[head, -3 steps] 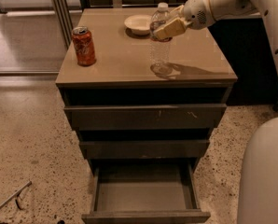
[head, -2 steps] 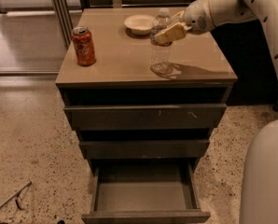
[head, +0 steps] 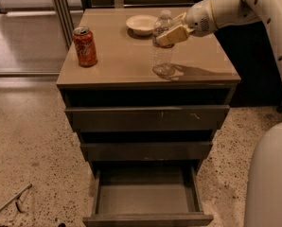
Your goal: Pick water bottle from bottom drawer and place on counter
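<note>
Quick rundown for you. The small clear ribbed plastic water bottle (head: 163,58) with the white cap is out of the drawer and standing upright on the glossy tan tabletop (head: 122,67) of the grey-brown drawer cabinet, near the front edge and a bit right of centre. Its base looks to be down on the surface, with a shadow falling off to the right.

Your gripper (head: 163,36) is at the bottle's upper body, just under the shoulder. The white arm (head: 226,8) reaches in from the top right. The tan fingers (head: 174,34) are opening around the bottle, so you're letting go of it.

Compared with a second ago, the gripper and the bottle cap both sit a touch lower in the frame. The drop is small. The bottle hasn't shifted sideways in any way I can make out.

Nothing else has budged. The red-orange soda can (head: 84,46) is still upright near the left edge, well apart from the bottle. The shallow white bowl (head: 141,24) is still towards the back, just behind and left of the bottle.

The bottom drawer (head: 145,200), the shallow grey-brown tray with the plain front, is pulled out just as before. The two upper drawers (head: 148,118) are closed or close to it. A thin metal rod (head: 11,200) lies on the speckled floor (head: 32,141) at lower left.
</note>
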`<state>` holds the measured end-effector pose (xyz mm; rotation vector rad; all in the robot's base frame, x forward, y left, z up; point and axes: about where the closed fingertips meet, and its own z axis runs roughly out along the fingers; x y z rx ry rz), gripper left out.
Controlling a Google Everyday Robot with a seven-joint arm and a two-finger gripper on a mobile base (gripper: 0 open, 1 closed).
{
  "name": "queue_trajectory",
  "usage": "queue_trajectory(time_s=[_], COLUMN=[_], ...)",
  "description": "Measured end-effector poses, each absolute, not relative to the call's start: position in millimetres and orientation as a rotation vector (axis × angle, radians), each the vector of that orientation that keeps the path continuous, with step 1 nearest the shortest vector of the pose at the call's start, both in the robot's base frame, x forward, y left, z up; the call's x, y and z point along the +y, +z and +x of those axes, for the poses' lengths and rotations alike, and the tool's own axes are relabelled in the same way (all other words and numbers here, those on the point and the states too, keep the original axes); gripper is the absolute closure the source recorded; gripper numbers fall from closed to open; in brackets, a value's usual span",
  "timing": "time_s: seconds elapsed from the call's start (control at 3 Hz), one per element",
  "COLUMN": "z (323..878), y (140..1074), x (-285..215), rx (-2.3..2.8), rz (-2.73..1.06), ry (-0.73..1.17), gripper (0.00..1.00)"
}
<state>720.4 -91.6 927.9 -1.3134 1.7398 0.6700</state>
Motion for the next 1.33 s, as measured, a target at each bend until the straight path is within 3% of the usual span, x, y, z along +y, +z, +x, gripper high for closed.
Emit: queue_trajectory(time_s=[1.0, 1.33], z=[720.4, 720.4], y=[927.9, 927.8], x=[-91.6, -91.5], rx=[1.74, 1.74], rz=[-1.313, -1.314], ry=[0.67, 0.67], gripper=[0.13, 0.0])
